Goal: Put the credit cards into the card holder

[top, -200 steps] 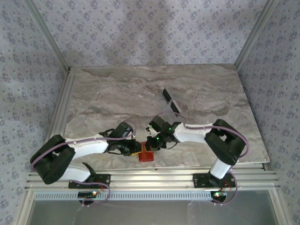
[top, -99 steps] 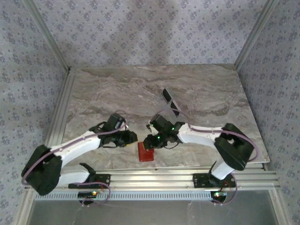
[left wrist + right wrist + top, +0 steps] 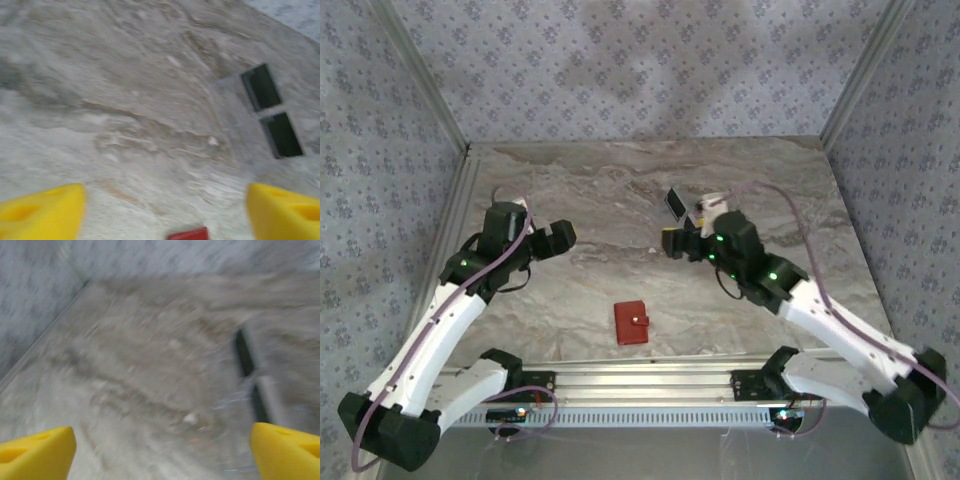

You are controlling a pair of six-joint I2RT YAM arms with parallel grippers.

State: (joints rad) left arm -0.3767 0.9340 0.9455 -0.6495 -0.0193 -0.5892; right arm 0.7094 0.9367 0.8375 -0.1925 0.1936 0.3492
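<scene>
Card holder [image 3: 631, 323] lies closed on the desk [image 3: 570, 200], with a clear stand with two dark panels beyond it (wrist views are blurred). Left fingers [image 3: 42, 215] and right fingers [image 3: 287, 452] stand fully spread, empty.

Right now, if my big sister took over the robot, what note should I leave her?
Left gripper: jaws open, holding nothing, over the left side of the table.
Right gripper: jaws open, holding nothing, near the stand with two dark panels.
Red wallet: lying shut by the front edge, in the middle.
Stand with two dark panels: on the table, apart from the wallet.
Done: can't tell what the shut wallet holds.
Left: just draw the arms back.
</scene>
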